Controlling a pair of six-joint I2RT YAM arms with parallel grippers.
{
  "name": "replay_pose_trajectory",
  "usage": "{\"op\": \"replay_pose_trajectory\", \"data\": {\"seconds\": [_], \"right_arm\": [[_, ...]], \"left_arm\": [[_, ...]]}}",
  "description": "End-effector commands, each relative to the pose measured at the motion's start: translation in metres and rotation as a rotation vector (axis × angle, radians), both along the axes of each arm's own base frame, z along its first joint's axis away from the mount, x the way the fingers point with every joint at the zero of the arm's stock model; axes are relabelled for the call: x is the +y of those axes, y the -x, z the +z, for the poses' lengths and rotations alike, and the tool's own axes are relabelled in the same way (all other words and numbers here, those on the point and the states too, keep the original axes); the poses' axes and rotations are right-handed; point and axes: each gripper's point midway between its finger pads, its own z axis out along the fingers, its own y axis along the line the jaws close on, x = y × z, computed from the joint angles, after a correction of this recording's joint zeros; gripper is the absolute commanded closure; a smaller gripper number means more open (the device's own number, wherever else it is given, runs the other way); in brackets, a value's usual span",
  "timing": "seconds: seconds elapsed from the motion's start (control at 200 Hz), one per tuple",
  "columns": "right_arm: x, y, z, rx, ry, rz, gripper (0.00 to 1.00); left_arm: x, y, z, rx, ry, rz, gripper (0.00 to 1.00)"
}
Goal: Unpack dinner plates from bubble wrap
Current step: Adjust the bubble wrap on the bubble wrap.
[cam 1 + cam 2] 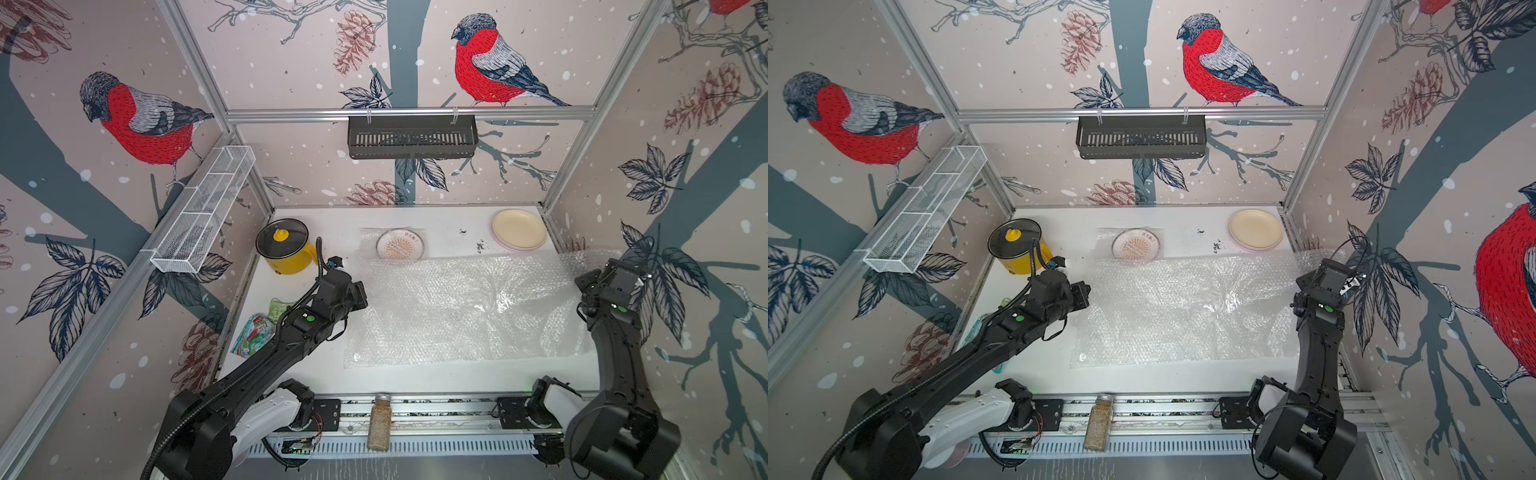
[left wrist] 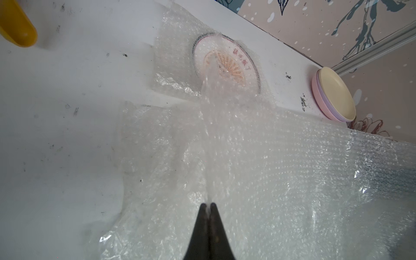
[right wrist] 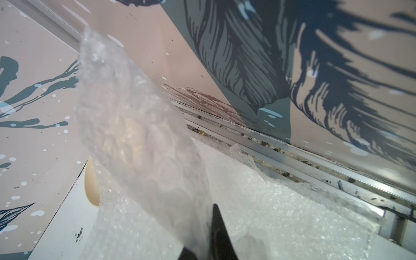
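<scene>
Left wrist view: left gripper is pinched tight on a raised ridge of the bubble wrap. Right wrist view: right gripper is also clamped on wrap, with a lifted flap in front of it. In both top views the big sheet covers the table from centre to 3 o'clock. Left gripper is at its 9 o'clock edge, right gripper at its 3 o'clock edge. Sunburst plate is at 12 o'clock, partly under wrap. Cream plate tops a lilac and pink stack at 1 o'clock, unwrapped.
</scene>
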Motion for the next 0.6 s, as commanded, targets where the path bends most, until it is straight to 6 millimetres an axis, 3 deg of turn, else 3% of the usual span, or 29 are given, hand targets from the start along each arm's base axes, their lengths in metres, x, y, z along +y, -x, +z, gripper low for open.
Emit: {"op": "replay_pose_trajectory", "data": {"seconds": [0.0, 0.155, 0.29, 0.31, 0.465, 0.53, 0.595], "right_arm": [[-0.007, -0.012, -0.003, -0.011, -0.003, -0.002, 0.91], [-0.009, -0.021, -0.025, 0.027, -0.051, 0.002, 0.89], [-0.006, -0.035, -0.033, 0.007, -0.078, 0.043, 0.88], [-0.006, -0.037, -0.043, 0.028, -0.096, 0.047, 0.87], [-0.002, -0.047, -0.062, 0.048, -0.133, 0.075, 0.83], [0.0, -0.049, -0.066, 0.051, -0.138, 0.083, 0.76], [0.0, -0.05, -0.069, 0.057, -0.142, 0.085, 0.58]], "left_arm": [[0.002, -0.014, -0.002, -0.015, 0.005, 0.061, 1.0], [0.004, -0.021, -0.02, 0.048, -0.039, 0.087, 1.0], [0.005, -0.025, -0.029, 0.055, -0.046, 0.103, 1.0], [0.006, -0.026, -0.03, 0.06, -0.046, 0.105, 1.0], [0.013, -0.028, -0.044, 0.089, -0.063, 0.129, 1.0], [0.016, -0.028, -0.051, 0.108, -0.057, 0.132, 1.0], [0.018, -0.028, -0.057, 0.122, -0.051, 0.135, 1.0]]}}
